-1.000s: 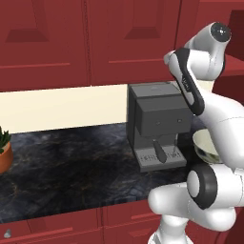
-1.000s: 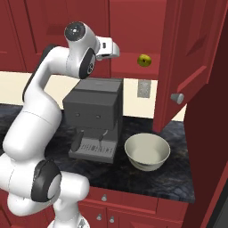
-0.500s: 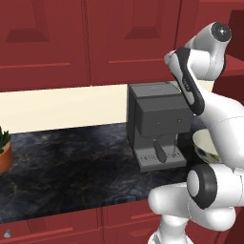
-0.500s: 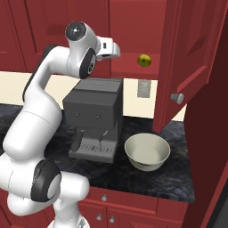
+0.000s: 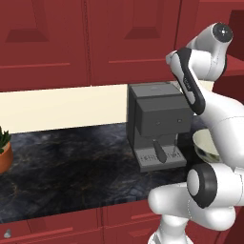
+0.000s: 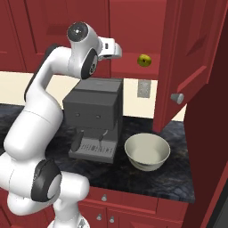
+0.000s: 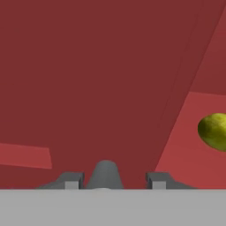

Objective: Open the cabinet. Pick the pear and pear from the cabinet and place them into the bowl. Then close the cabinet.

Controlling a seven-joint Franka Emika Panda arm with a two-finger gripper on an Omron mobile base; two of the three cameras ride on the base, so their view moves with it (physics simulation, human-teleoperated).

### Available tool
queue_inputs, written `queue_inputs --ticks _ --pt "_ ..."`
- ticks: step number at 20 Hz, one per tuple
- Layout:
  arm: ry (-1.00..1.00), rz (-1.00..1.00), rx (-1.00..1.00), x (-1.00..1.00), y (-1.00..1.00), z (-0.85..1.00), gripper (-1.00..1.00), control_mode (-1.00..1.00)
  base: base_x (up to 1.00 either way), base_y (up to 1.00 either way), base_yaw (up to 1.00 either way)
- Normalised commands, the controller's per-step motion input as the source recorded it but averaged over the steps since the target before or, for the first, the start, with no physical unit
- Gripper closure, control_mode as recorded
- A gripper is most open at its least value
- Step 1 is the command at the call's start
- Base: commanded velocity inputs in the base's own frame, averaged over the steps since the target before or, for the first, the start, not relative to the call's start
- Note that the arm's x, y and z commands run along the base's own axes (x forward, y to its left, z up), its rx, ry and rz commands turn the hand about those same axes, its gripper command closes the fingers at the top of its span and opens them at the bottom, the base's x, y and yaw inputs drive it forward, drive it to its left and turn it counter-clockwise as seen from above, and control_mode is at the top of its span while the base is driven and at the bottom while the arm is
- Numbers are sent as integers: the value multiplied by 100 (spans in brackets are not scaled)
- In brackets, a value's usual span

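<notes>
No brand names or readable writing anywhere that I can spot, the coffee machine is just a plain grey box with a few dots on the front. From the right base view the cabinet has its right door swung wide open, silver knob hanging out over the counter, and one yellow-green pear sits on the shelf inside. The arm's hand is up at shelf height just left of that pear, in front of the closed left door, at its knob. The cream-white bowl sits on the dark marble counter right beside the coffee machine, under the open door. The left base view is the weaker angle: you get the coffee machine front-on, just a slice of the bowl peeking out behind the white arm, plus a potted plant way off at the left end of the counter that the other camera misses. In the hand view the gripper has its two grey fingertips partway apart with the closed left door's grey knob between them, and the pear is off at the right edge, well clear of the fingers. I can make out only one pear.
</notes>
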Motion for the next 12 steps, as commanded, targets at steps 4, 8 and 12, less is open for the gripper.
queue_inputs --ticks 4,8,12 --pt "0 0 0 23 1 -11 100 -100 0 0 0" --pt "0 0 0 30 10 -12 100 -100 0 0 0" --pt "0 0 0 38 17 -16 100 -100 0 0 0"
